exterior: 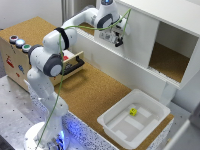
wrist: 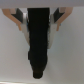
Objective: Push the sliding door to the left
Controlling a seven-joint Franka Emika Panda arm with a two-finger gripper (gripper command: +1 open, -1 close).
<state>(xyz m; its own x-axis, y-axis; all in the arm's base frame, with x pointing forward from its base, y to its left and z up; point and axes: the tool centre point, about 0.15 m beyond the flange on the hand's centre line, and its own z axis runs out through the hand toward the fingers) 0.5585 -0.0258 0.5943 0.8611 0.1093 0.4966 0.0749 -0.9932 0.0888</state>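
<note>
Sliding door (exterior: 131,37): tall white panel across the middle of the cabinet front, standing upright, its edge on the exterior view's right bordering the open compartment.
Open compartment (exterior: 172,55): dark opening with a cork-brown floor on the exterior view's right of the door; free room there, bounded by the cabinet's outer wall.
Cabinet (exterior: 170,12): white box along the back of the cork-topped table, top edge running off toward the exterior view's upper right.
Gripper (exterior: 118,40): pressed up near the door's face, toward the panel's edge on the exterior view's left; fingers (wrist: 39,50) seen from the wrist on either side of a dark mass against white, part open.
Arm (exterior: 55,47): white Panda reaching from its base at the exterior view's lower left, up over the table to the cabinet.
Wooden drawer (exterior: 75,62): pulled partly out with a black handle, just beside the arm's elbow.
Button box (exterior: 15,55): wooden unit with coloured buttons on top, at the exterior view's left edge.
White bin (exterior: 112,120): shallow tray at the table's front corner, well apart from the door, holding a small yellow object (exterior: 133,111).
</note>
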